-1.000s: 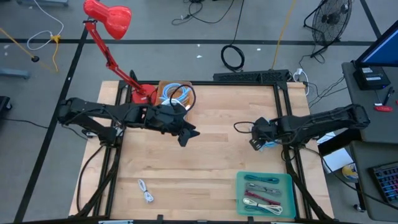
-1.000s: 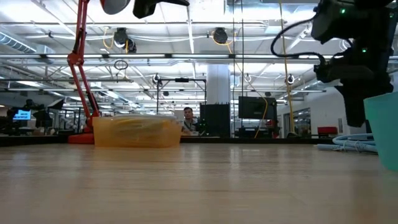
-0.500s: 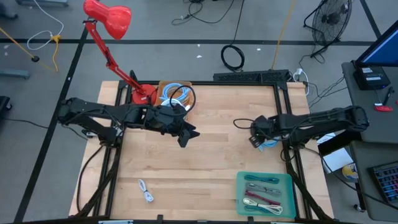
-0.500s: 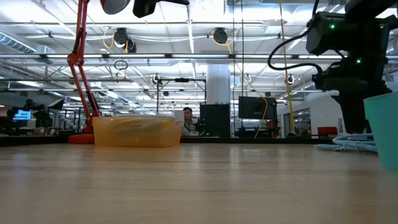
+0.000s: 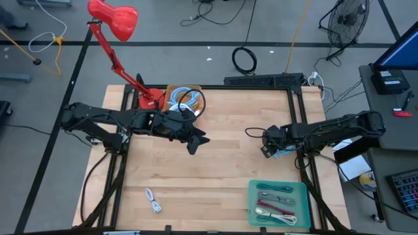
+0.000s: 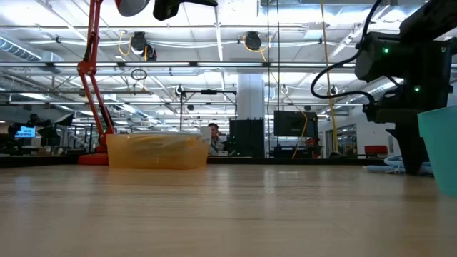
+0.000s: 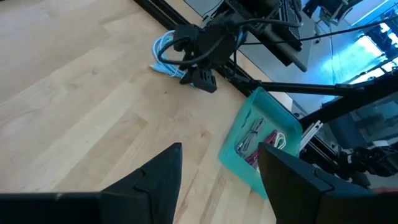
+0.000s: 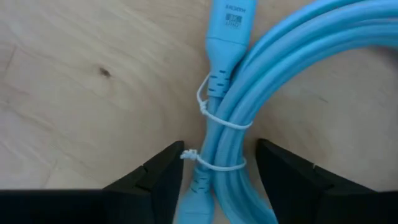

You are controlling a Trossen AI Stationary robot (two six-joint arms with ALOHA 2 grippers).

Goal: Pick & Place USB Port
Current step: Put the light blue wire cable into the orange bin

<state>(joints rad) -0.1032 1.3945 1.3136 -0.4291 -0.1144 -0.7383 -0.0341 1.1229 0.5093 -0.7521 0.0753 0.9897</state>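
**A:** Where is the cable we're after?

**B:** The coiled light-blue USB cable (image 8: pixel 231 118) lies on the wooden table (image 5: pixel 215 170), up-table from the teal tray (image 5: pixel 252 196), toward the table's right edge. The right gripper (image 5: pixel 268 149) is directly over it.

**A:** Is it gripped?

**B:** Not from what the right wrist view shows. The two dark fingers (image 8: pixel 158 177) stand wide, one on each side of the bundle, with a gap between each finger and the cable. The jaws straddle it without pressing on it.

**A:** How does the cable lie?

**B:** Flat on the wood. Its strands are tied together with two thin white ties (image 8: pixel 217 163), and the tied section runs straight through the space between the fingers. A moulded plug (image 8: pixel 226 25) with small print on it continues that line beyond the ties, pointing away from the gripper. The loop of strands curves off to one side past the plug.

**A:** And the tray itself?

**B:** It holds several cables (image 5: pixel 274 205), white, red and dark ones.

**A:** The other arm?

**B:** The left gripper (image 5: pixel 193 145) hangs above the table, well apart from the tray, near the orange bin (image 5: pixel 176 92) that sits beside the red lamp (image 5: pixel 112 18). Its fingers are spread wide and carry nothing. A small white cable (image 5: pixel 152 200) lies alone on the wood, level with the tray and far to its left.
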